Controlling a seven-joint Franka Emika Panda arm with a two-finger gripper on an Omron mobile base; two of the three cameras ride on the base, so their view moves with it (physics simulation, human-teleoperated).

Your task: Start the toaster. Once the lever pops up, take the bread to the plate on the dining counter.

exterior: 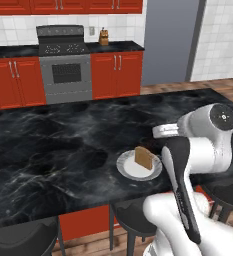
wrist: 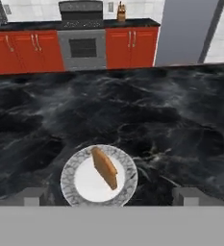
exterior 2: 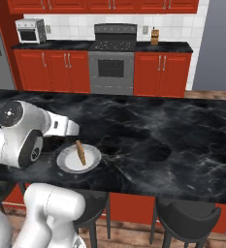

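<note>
The bread point(exterior: 144, 158) point(exterior 2: 80, 152) point(wrist: 105, 167), a golden-brown slice, stands on its edge on the white plate point(exterior: 128, 170) point(exterior 2: 67, 164) point(wrist: 80, 185). The plate rests near the front edge of the dining counter point(exterior: 53, 145) point(exterior 2: 168, 131) point(wrist: 171, 115), whose top is black marble. My gripper point(wrist: 112, 197) hangs above and just behind the plate. It is open, its fingertips point(wrist: 34, 196) are far apart and nothing is between them. My hand point(exterior: 165, 131) point(exterior 2: 68, 127) hovers over the counter close to the plate. The toaster is out of view.
Dark stools point(exterior: 133, 220) point(exterior 2: 187, 218) stand under the counter's front edge. Across the aisle are a stove point(exterior: 64, 65) point(exterior 2: 113, 58), red cabinets point(exterior: 115, 75), a knife block point(exterior: 103, 37) and a grey fridge point(exterior: 170, 40). A small oven point(exterior 2: 31, 30) sits on the wall-side countertop.
</note>
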